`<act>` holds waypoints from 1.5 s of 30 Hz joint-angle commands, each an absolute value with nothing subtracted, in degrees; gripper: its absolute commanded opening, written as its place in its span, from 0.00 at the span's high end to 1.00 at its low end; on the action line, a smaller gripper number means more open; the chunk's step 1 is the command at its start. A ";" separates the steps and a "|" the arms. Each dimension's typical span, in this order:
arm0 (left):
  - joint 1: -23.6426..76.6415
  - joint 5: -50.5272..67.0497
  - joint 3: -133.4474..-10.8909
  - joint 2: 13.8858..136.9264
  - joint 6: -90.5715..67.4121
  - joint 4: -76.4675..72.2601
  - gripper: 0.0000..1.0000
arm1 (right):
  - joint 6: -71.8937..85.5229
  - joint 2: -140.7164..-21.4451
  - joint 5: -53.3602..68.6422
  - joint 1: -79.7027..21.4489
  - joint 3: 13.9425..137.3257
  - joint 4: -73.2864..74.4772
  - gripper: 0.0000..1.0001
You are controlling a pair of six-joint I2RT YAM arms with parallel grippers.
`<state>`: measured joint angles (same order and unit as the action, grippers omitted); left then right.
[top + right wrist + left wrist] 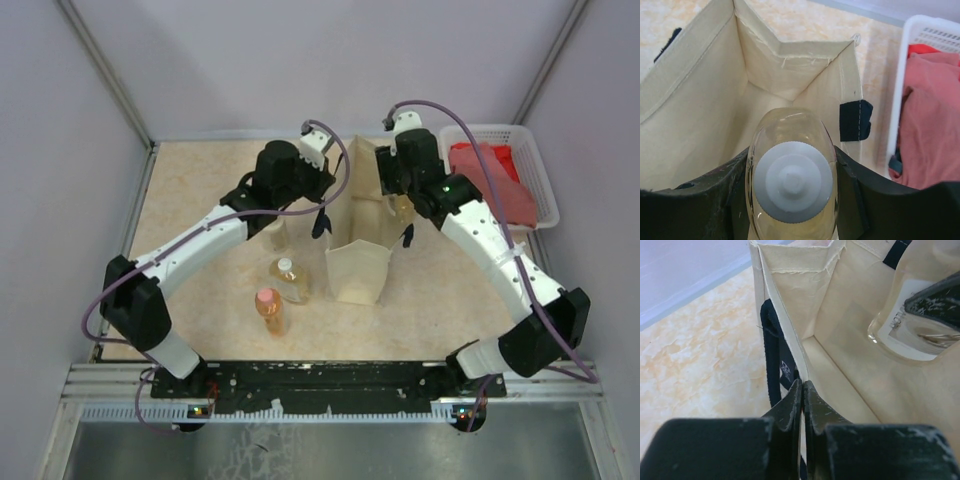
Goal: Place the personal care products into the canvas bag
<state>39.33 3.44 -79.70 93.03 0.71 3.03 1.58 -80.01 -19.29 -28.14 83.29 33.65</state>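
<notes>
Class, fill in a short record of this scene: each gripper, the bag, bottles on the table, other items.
Left gripper: shut on the canvas bag rim, beside a dark handle
Right gripper: shut on an amber bottle with white cap, at the bag's open mouth
Bag: upright, open
On table: second amber bottle, orange bottle with pink cap
Other: white basket holding red cloth

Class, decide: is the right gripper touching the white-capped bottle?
Touching. The right wrist view shows both fingers of the right gripper pressed against the sides of the white-capped bottle, held over the open canvas bag.
</notes>
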 commanded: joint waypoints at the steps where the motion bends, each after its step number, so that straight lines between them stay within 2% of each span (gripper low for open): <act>1: 38.41 3.11 -78.26 90.17 -0.09 2.00 0.94 | 0.64 -76.14 -13.13 -27.69 82.46 15.54 1.00; 10: 38.33 3.40 -76.59 89.59 -1.01 0.94 0.94 | -7.04 -78.23 1.51 -27.69 74.39 -1.71 1.00; 21: 37.88 2.91 -75.08 85.82 -1.94 3.22 0.93 | -13.22 -85.78 13.62 -22.62 70.90 -8.20 1.00; 35: 37.12 3.21 -72.52 84.86 -2.00 2.73 0.92 | -16.48 -96.49 19.04 -21.08 76.96 -10.81 1.00; 45: 35.97 4.02 -71.56 84.86 -2.38 2.29 0.92 | -15.34 -98.64 19.71 -21.09 76.02 -13.28 1.00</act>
<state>36.45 3.16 -72.16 86.54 -1.72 3.07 -14.96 -100.31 18.52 -21.26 71.42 -2.15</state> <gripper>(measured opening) 0.080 0.539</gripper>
